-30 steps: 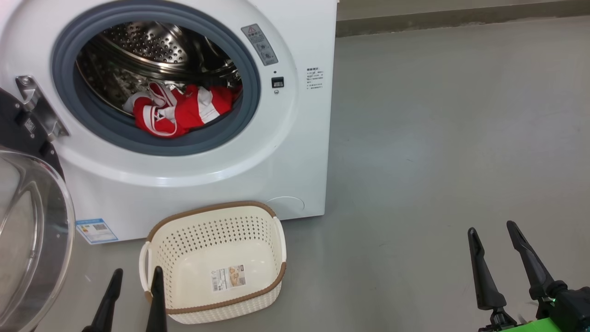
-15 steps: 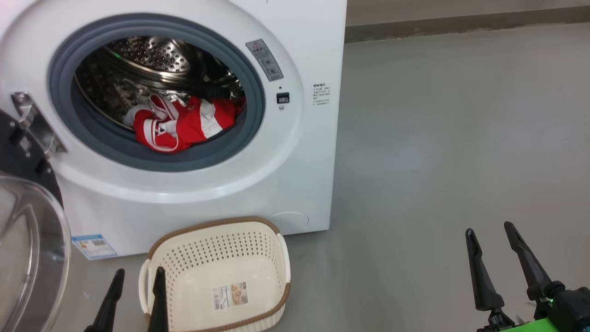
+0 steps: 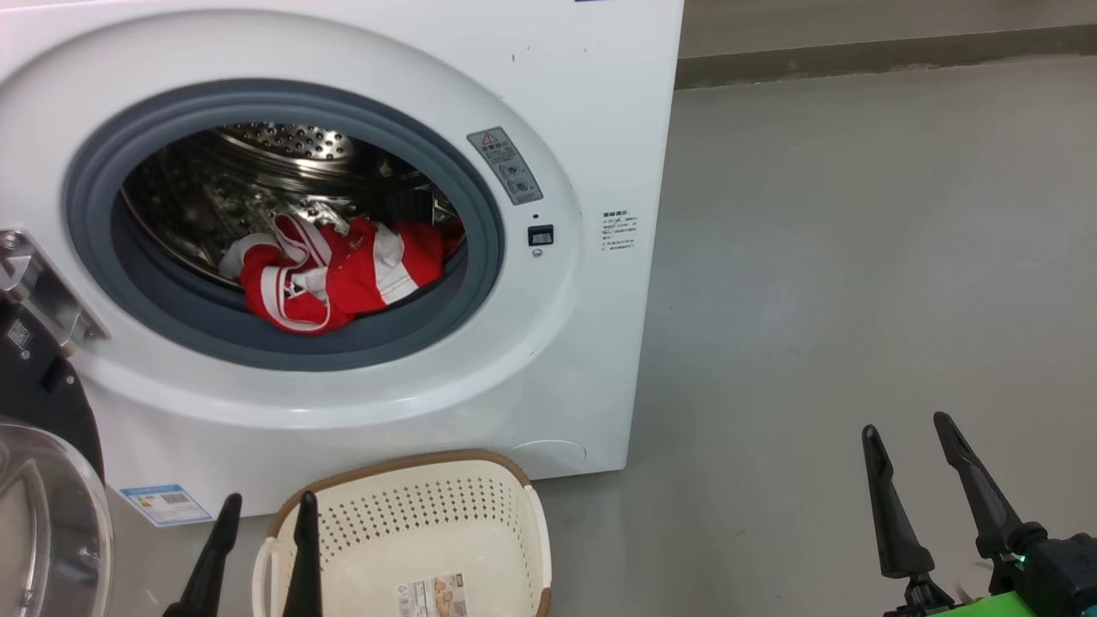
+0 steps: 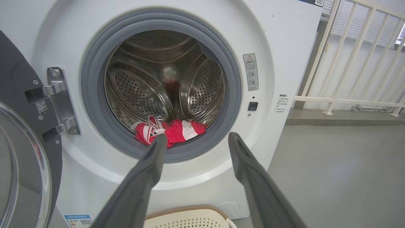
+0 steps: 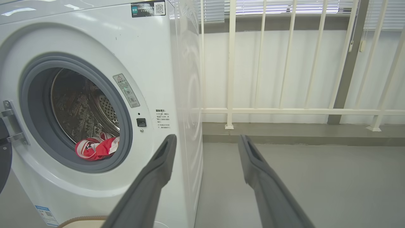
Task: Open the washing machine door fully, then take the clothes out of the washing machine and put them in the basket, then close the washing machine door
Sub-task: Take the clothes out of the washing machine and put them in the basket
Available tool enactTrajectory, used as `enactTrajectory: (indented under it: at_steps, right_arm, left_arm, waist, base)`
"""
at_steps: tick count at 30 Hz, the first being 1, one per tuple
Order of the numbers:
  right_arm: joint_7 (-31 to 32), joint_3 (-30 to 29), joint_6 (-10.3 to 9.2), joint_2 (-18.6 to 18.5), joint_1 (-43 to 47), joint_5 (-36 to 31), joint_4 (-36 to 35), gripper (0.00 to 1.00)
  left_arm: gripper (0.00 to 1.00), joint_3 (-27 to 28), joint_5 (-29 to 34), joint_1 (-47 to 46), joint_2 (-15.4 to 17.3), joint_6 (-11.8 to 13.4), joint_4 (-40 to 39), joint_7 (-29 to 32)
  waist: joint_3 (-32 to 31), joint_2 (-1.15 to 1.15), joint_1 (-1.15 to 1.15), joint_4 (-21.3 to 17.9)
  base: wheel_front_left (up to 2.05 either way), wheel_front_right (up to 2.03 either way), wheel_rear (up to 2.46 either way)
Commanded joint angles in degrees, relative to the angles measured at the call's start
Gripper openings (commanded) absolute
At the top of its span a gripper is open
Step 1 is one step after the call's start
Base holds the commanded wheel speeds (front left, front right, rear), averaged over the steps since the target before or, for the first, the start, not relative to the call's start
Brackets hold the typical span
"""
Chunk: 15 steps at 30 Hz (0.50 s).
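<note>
**Door open, clothes in the drum, both grippers empty**

The door (image 4: pixel 15 95) stands swung out to the left of the machine (image 3: pixel 583 103) on its steel hinge (image 3: pixel 38 296). This leaves the round mouth free for reaching in. Its glass bowl bulges toward the robot's side, and I cannot tell whether it is at its full swing.

The clothes (image 3: pixel 330 274) lie in one red and white heap at the bottom front of the drum (image 4: pixel 164 76), against the lower lip of the machine's grey ring (image 3: pixel 480 257). The heap is wider than it is tall. Its long axis runs left to right across the mouth, parallel with the machine's front, and a striped loop sticks up at its left end.

The basket (image 3: pixel 403 461) sits on the floor just before the machine's foot, below the mouth, with its open top up. That probably keeps the carry from the drum short. It is empty apart from a paper label.

The left gripper (image 3: pixel 268 506) is before the machine, over the basket's left edge. Its fingers are spread with nothing between them. In its wrist view they point at the mouth with the heap framed between the tips, so it looks lined up for the first reach. The right gripper (image 3: pixel 907 427) hangs well to the right of the machine over bare floor (image 3: pixel 857 257). It is also spread and empty, and it points past the machine's right corner, out of the way.
</note>
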Motion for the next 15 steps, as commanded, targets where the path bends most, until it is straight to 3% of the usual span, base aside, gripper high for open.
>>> enactTrajectory:
  at_steps: [1, 15]
  right_arm:
    - [-0.4, 1.5, 0.28, -0.9, -1.4, 0.7, -1.4, 1.0]
    - [-0.4, 1.7, 0.28, -0.9, -1.9, 0.7, -1.2, 1.0]
  left_arm:
    - [1.0, 1.8, 0.4, -1.5, 0.6, 0.4, -1.7, -0.3]
    - [1.0, 1.6, -0.9, -1.8, 0.0, 1.0, -2.7, 0.0]
  waist:
    - [0.1, 0.0, 0.0, 0.0]
    - [1.5, 0.0, 0.0, 0.7]
  base:
    - [0.15, -0.15, 0.0]
    - [0.0, 0.0, 0.0]
